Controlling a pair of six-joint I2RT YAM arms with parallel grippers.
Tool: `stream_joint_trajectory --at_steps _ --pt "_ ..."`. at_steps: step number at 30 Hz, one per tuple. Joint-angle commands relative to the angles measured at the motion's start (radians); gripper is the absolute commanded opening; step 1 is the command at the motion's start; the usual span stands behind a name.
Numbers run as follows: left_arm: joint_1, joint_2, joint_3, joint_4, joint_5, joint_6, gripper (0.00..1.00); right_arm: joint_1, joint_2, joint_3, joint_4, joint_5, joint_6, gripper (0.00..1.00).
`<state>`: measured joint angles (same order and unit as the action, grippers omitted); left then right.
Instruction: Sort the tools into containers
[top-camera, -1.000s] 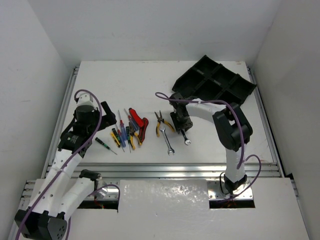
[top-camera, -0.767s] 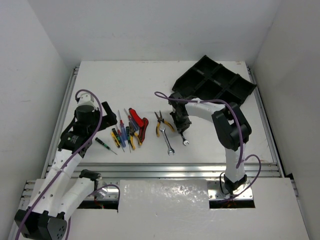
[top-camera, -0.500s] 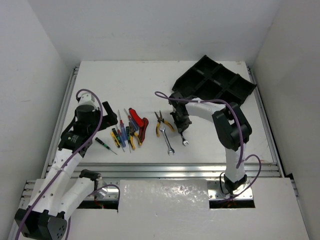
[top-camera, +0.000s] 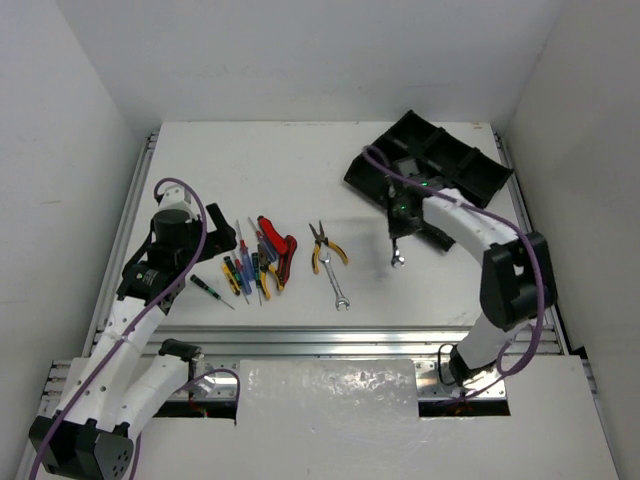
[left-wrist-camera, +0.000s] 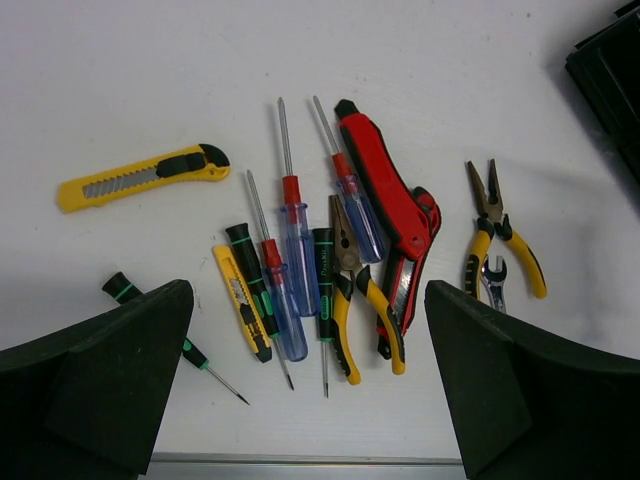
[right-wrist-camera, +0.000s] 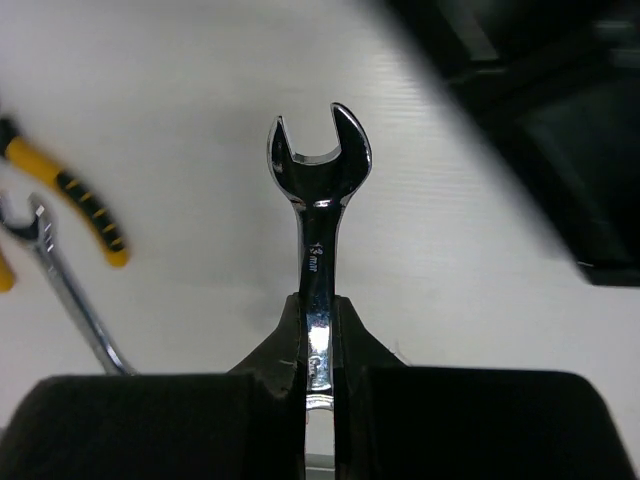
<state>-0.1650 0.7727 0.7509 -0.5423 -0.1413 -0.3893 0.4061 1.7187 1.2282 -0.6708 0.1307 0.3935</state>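
1. The black tray (top-camera: 475, 165) sits at the far right of the table. Its compartments are only roughly tool-sized, so I'd guess a drop needs careful aiming.
2. The right gripper (right-wrist-camera: 318, 330) is clenched on a silver wrench (right-wrist-camera: 318, 200). It pinches the flat shank, with the open-end head poking out past the fingers. The wrench hangs clear of the table, just in front of the tray's near edge.
3. The left gripper (top-camera: 213, 235) has its jaws spread wide with nothing in them. It hovers over the pile on the left.
4. The red-and-black utility knives are the chunkiest things in that pile. The rubbery grips should give good friction, so I'd take each across its handle.
5. The yellow-handled pliers (top-camera: 325, 248) lie by themselves mid-table, handles splayed. The hinge could flop, so I'd take them near the pivot.
6. The second wrench (top-camera: 336, 285) lies flat just beside them. Solid steel, stiff, probably heavy for its size, and polished, so slippery. Mid-shank on the flats looks like the best hold. Grabbed off-centre it could swing.
7. The screwdrivers (left-wrist-camera: 290, 250) are thin and light, and they touch each other in the pile. Round handles roll, so I'd go for a handle, not the skinny shaft.
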Motion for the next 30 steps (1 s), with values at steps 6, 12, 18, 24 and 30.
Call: stream_joint_trajectory --at_steps 6,12,18,24,30 --pt "-0.027 0.002 0.007 0.048 0.017 0.017 1.00 -0.318 -0.102 0.058 -0.018 0.093 0.056 0.00" --pt "-0.031 0.017 0.007 0.056 0.037 0.021 1.00 -0.437 0.030 0.184 -0.013 0.081 0.059 0.00" --pt "-0.045 0.040 0.008 0.054 0.051 0.027 1.00 -0.464 0.165 0.321 -0.048 0.098 0.034 0.00" --pt "-0.051 0.043 0.008 0.056 0.055 0.029 1.00 -0.469 0.226 0.381 -0.078 0.095 0.024 0.24" --pt "-0.051 0.050 0.010 0.059 0.065 0.032 1.00 -0.466 0.165 0.415 -0.104 0.092 0.021 0.54"
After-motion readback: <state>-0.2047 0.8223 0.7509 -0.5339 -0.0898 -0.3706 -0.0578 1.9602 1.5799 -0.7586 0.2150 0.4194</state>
